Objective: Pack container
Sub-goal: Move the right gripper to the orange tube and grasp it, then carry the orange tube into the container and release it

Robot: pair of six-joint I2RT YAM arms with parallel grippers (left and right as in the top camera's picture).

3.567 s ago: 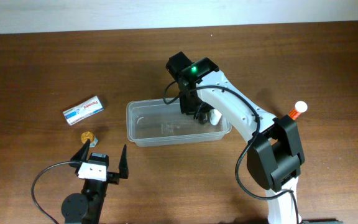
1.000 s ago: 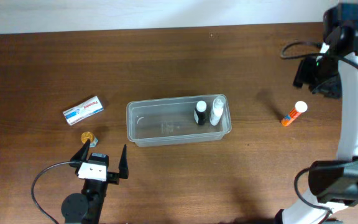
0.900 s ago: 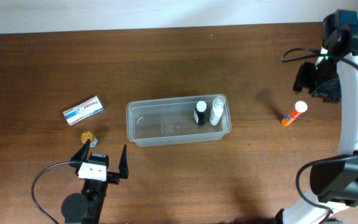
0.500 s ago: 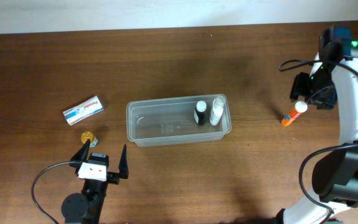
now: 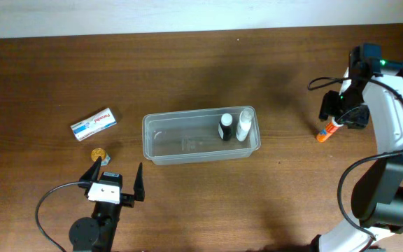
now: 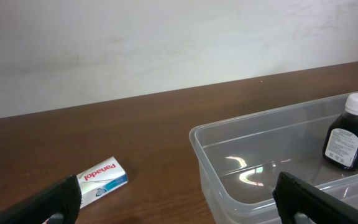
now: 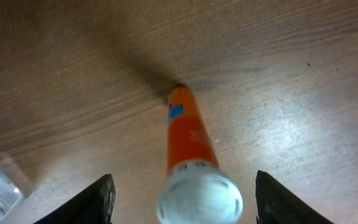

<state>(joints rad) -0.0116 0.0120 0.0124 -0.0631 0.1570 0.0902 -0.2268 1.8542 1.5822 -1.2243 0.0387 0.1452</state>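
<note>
The container, a clear plastic tub, sits mid-table with a black bottle and a white bottle upright at its right end. An orange tube with a white cap stands on the wood at the right. My right gripper hovers over the cap end and partly hides it. In the right wrist view the tube points away, and my right gripper is open with one finger on either side of the cap, apart from it. My left gripper is open near the front edge and holds nothing.
A white Panadol box lies left of the container, with a small gold round item in front of it. The left wrist view shows the container's rim, the black bottle and the box.
The right arm left the container, swung to the far right, then came down and left over the orange tube's cap. The left arm has not moved.
</note>
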